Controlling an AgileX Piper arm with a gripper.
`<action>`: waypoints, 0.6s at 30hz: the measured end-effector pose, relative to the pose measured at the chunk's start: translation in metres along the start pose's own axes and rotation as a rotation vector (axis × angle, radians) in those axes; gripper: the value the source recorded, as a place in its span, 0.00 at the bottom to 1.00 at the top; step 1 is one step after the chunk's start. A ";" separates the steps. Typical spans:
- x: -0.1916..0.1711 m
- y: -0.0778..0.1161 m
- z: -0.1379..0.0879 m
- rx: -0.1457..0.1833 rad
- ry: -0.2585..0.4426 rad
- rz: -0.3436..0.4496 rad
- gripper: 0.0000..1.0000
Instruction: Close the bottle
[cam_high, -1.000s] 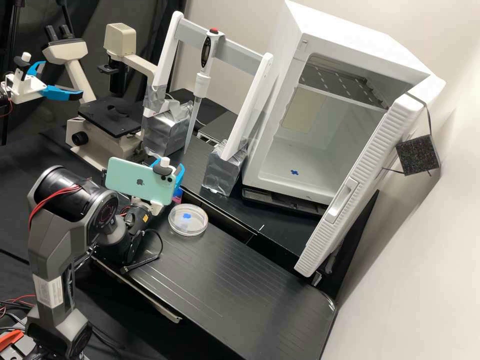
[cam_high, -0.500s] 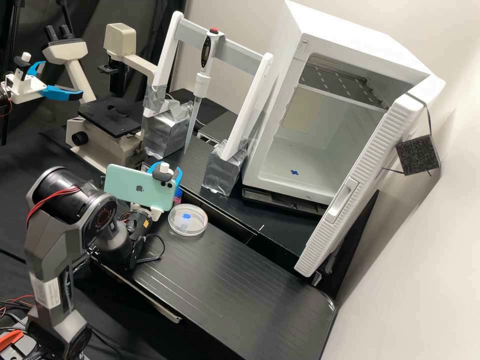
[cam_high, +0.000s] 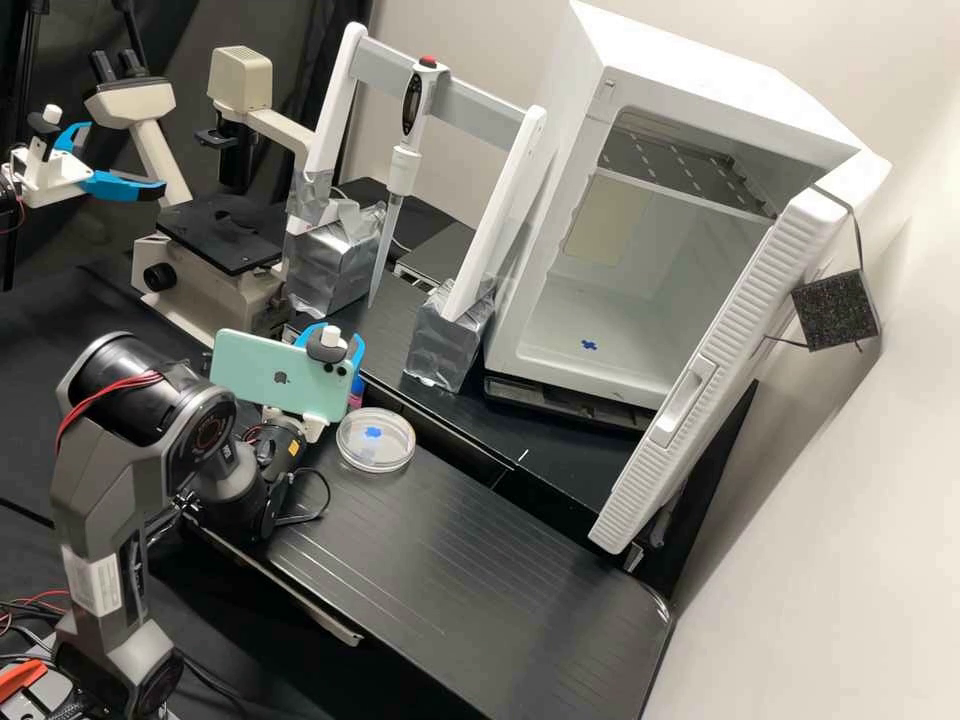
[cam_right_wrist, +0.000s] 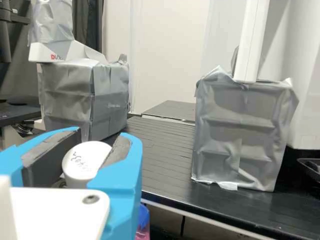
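Left of centre in the high view, the jaws (cam_high: 331, 340) are closed around a white cap (cam_right_wrist: 80, 164); the pink-and-blue object (cam_high: 356, 390) beside them may be the bottle. The cap looks light, stiff; grip its sides squarely.

Bright, soft light washes the pale wall (cam_high: 850, 580); thin glare streaks line the ribbed black surface (cam_high: 480, 560), glints edge the clear dish (cam_high: 395, 447), shadow greys the wall behind the white door (cam_high: 745, 320).

I'm holding the arm (cam_high: 105, 475) bent; its tool (cam_high: 343, 332) is pointing forward, its 2 blue fingers (cam_right_wrist: 122, 182) gripping slightly apart.
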 end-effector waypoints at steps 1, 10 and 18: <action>0.001 0.000 0.000 0.000 -0.001 -0.001 0.00; 0.011 0.004 0.002 -0.003 -0.013 0.004 0.00; 0.013 0.004 0.003 -0.007 -0.027 -0.011 1.00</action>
